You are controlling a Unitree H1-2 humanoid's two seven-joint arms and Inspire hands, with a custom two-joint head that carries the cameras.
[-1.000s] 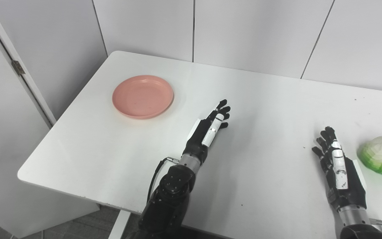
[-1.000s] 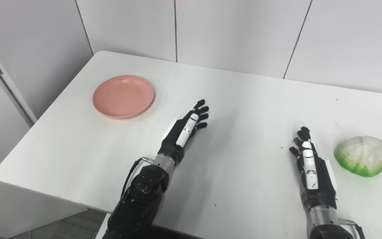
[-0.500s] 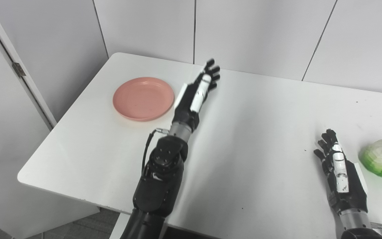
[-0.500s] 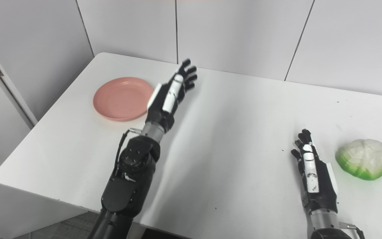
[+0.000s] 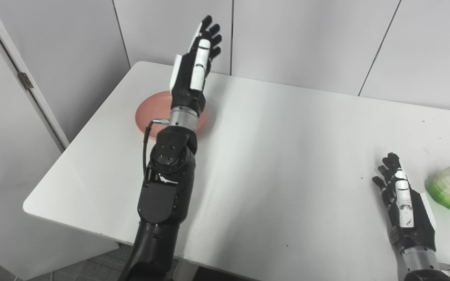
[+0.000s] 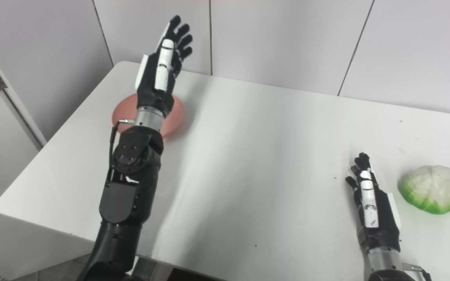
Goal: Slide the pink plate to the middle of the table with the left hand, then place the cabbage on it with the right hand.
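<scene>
No readable writing anywhere. Left hand (image 5: 193,64) raised above the pink plate (image 5: 147,115), fingers spread, holding nothing; arm hides most of the plate at the table's (image 5: 287,156) far-left. Right hand (image 6: 371,199) empty, fingers extended, resting near the cabbage (image 6: 430,189).

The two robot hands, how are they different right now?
The left hand is raised high above the table, in front of the pink plate; the right hand stays low beside the cabbage. The left arm stretches far out; the right arm barely shows. Both hands are open and hold nothing.
</scene>
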